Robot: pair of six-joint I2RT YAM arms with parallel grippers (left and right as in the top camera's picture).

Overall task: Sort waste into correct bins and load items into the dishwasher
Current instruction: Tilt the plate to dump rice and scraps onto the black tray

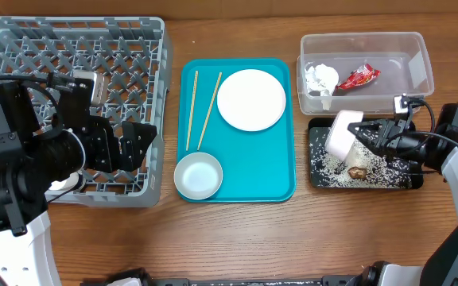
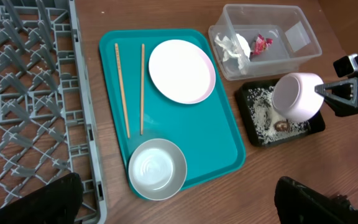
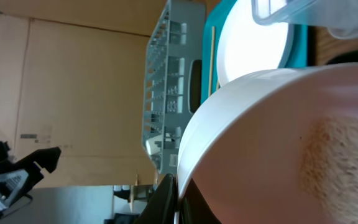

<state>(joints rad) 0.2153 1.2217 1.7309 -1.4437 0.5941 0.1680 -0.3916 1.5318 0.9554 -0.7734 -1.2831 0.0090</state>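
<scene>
Table (image 1: 237, 238) with 2 chopsticks (image 1: 191, 107), 1 plate (image 1: 251, 99), 1 bowl (image 1: 198, 175); right hand (image 1: 364, 132) tight on dish (image 1: 340, 137), left hand (image 1: 140, 143) spread

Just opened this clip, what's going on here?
The right tool holds the white cup tipped on its side over the black tray, where rice grains and a dark food bit lie. The napkin and red wrapper sit in the clear tub. The plate, grey bowl and chopsticks are on the teal tray, not yet loaded. The left tool hangs open and empty over the dish rack.
</scene>
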